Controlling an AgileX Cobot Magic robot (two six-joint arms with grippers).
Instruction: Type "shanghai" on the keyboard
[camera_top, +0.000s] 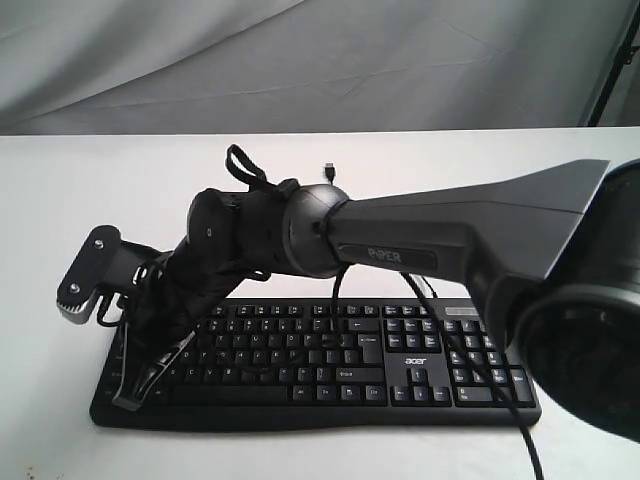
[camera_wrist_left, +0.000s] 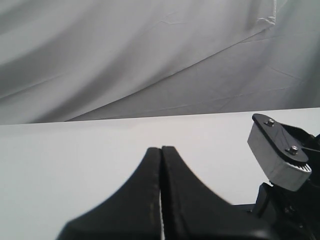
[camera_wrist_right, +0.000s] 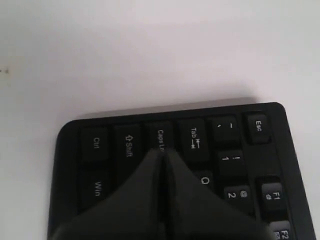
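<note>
the keyboard (camera_top: 330, 345) is laid at six o'clock on the white table (camera_top: 100, 180). the right gripper (camera_wrist_right: 162, 150), pressed together, is held over the caps lock key (camera_wrist_right: 160, 134) at its nine o'clock end; the left gripper (camera_wrist_left: 161, 149) is likewise closed.

Right gripper (camera_wrist_right: 162, 150) tips over Caps Lock key (camera_wrist_right: 161, 136) at keyboard (camera_wrist_right: 67, 150) end. Shift key (camera_wrist_right: 128, 146) and Tab key (camera_wrist_right: 194, 139) flank them. Table (camera_wrist_right: 150, 50) ahead, beyond keyboard edge.
</note>
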